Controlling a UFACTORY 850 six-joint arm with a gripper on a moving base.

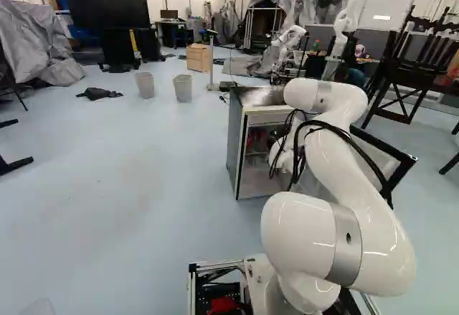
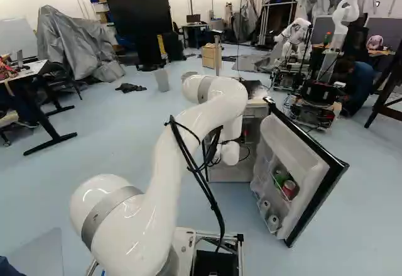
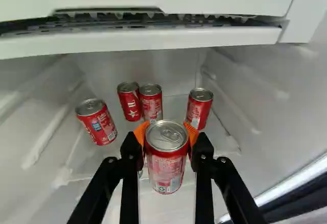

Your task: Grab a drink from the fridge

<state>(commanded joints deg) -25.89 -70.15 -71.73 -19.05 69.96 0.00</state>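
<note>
In the wrist view my gripper (image 3: 167, 134) is shut on a red drink can (image 3: 166, 170), its orange pads on two opposite sides. The can stands upright with its silver lid showing. Beyond it inside the fridge (image 3: 179, 60) are more red cans: one (image 3: 97, 123) off to one side, two close together (image 3: 130, 102) (image 3: 152, 104), and another (image 3: 199, 109). The fridge body (image 1: 235, 139) stands ahead of the arm, which reaches into it; there the base views hide my fingers. Its door (image 2: 304, 163) hangs open, with a red can (image 2: 289, 188) and other drinks in its rack.
A white compartment (image 3: 153, 41) lies above the cans, and fridge walls flank the gripper. The open door's dark edge (image 2: 320, 194) stands right of the arm. Another robot (image 2: 294, 36) is farther back, with two bins (image 1: 182, 87) on the floor at the left.
</note>
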